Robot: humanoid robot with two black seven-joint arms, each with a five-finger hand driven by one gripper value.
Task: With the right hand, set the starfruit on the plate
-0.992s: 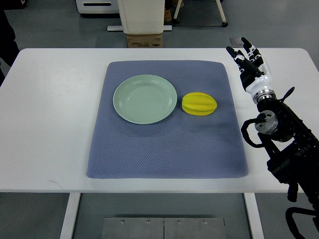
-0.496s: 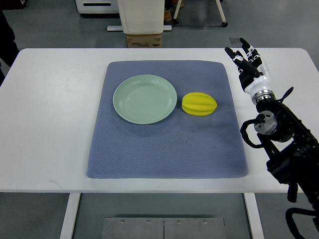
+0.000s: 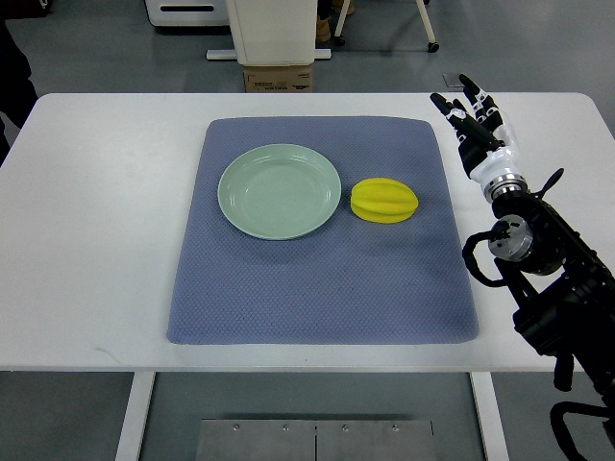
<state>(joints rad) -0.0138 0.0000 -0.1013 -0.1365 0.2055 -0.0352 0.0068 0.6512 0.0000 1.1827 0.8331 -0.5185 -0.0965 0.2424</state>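
The right hand hangs with fingers spread, holding nothing, over bare white table beside the blue mat's right edge. One starfruit lies on the mat, just right of one green plate.

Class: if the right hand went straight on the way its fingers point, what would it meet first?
Nothing, it seems: the right hand points up-left toward the table's far edge, missing the starfruit and plate. Depth is unclear.
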